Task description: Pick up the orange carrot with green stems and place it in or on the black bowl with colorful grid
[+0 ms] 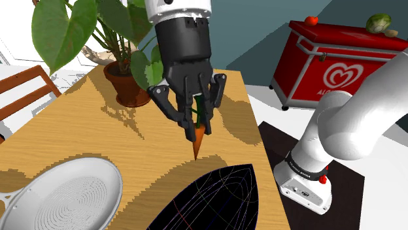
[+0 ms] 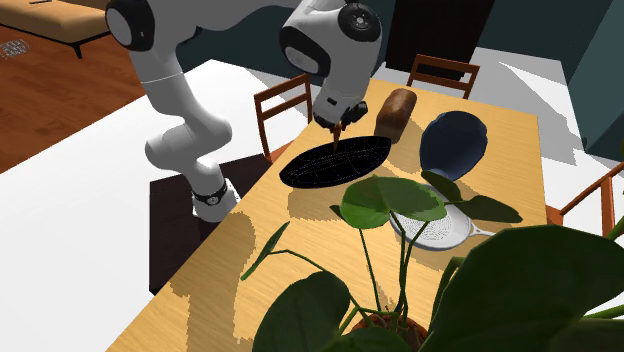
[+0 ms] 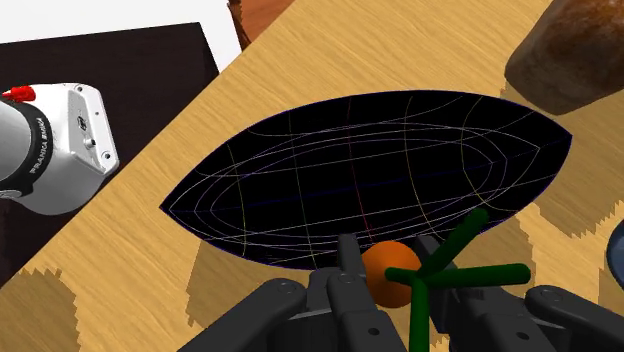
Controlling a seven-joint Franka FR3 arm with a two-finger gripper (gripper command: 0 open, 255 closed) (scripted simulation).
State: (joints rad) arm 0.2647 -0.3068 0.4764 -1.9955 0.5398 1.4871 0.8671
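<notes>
While the pincer (image 1: 196,121) hangs above the wooden worktop (image 1: 78,124), you can see its black fingers clamped on the orange carrot (image 1: 199,142). The carrot points tip down, its green stems up between the fingers, clear of the surface. In the shoulder view, the black bowl (image 1: 216,199) with thin coloured grid lines lies on the worktop at five o'clock from the carrot's tip, a white colander (image 1: 65,193) sits at eight o'clock, and a potted plant (image 1: 127,78) stands at ten o'clock. In the wrist view, the carrot shows against the bowl's rim nearest the fingers.
</notes>
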